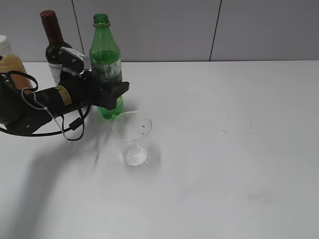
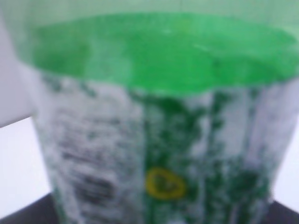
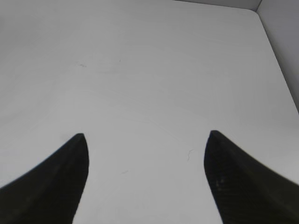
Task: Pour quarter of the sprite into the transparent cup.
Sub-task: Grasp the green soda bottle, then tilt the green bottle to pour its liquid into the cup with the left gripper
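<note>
The sprite [image 1: 105, 59], a tall green bottle with no cap and a white-green label, stands upright on the white table at the back left. My left gripper [image 1: 117, 94] reaches in from the left and has its dark fingers against both sides of the bottle at the label's lower part. In the left wrist view the sprite [image 2: 163, 116] fills the frame, blurred, and only finger corners [image 2: 18, 215] show. The transparent cup [image 1: 131, 137] stands upright just in front of the bottle, to the right. My right gripper [image 3: 147, 140] hangs open over bare table, holding nothing.
A dark wine bottle [image 1: 54, 45] with a red top stands behind the left arm. An orange juice bottle [image 1: 10, 64] is at the far left edge. The white table [image 1: 239, 149] stretches to the right, with a grey wall behind it.
</note>
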Robot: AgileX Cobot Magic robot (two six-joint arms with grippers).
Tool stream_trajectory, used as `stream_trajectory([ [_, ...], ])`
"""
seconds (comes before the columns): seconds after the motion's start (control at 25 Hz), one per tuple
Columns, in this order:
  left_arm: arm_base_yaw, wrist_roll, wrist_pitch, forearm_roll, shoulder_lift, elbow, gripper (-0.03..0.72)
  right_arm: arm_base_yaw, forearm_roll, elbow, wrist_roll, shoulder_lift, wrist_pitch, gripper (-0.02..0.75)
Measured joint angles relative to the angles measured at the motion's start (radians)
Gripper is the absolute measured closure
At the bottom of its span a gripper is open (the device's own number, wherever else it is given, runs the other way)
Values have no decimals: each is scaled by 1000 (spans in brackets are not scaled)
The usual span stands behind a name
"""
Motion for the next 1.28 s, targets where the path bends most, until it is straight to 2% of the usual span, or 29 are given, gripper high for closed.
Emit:
stream_trajectory([
  [0.32, 0, 37, 8, -58, -133, 168, 246, 0, 0, 0, 0, 0, 0, 144],
  [0.44, 0, 61, -17, -112, -189, 250, 246, 0, 0, 0, 0, 0, 0, 144],
  [0.68, 0, 144, -147, -289, -294, 448, 246, 0, 0, 0, 0, 0, 0, 144],
  [0.96, 0, 283, -160, -509, -430, 649, 246, 0, 0, 0, 0, 0, 0, 144],
  [1.12, -1, 332, -162, -629, -499, 711, 246, 0, 0, 0, 0, 0, 0, 144],
  [1.2, -25, 390, -164, -703, -527, 731, 246, 0, 0, 0, 0, 0, 0, 144],
  [1.28, -77, 458, -166, -795, -547, 740, 246, 0, 0, 0, 0, 0, 0, 144],
])
